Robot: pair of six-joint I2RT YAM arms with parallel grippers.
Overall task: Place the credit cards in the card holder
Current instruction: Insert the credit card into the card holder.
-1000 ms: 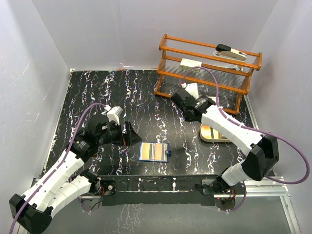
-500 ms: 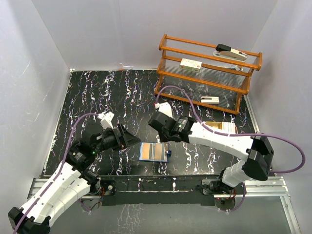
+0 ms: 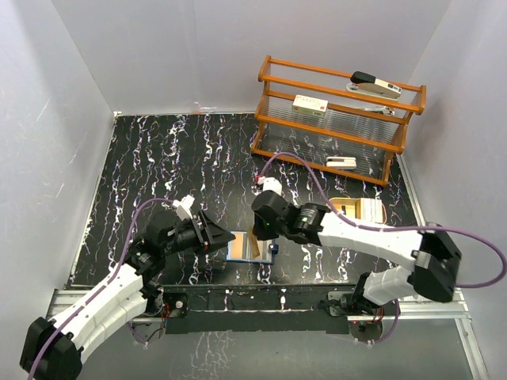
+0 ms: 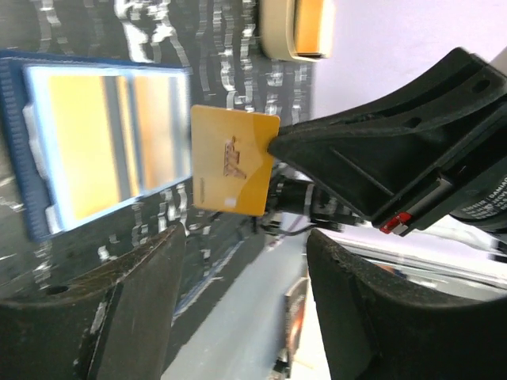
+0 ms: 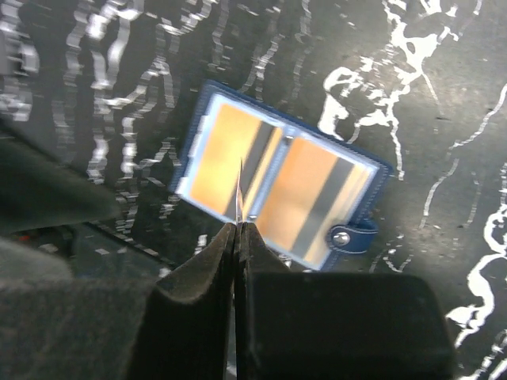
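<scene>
card holder [image 3: 242,249] lying open | right end effector [image 5: 238,226] pinching credit card [image 4: 234,161] above it | left end effector [image 4: 245,235] spread

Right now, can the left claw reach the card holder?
Probably yes: the left claw sits just beside the card holder, nothing between. The right claw holds a card over its middle, so stay at the edge.

Card holder [image 3: 240,248] on table [image 3: 158,150], card [image 4: 234,162] above it, rack [image 3: 333,131] behind, tray [image 4: 273,32] right

Navy card holder [image 3: 240,247] lies open, pockets up, near the surface's front edge; tan credit card [image 4: 234,161] stands edge-down over it.
</scene>
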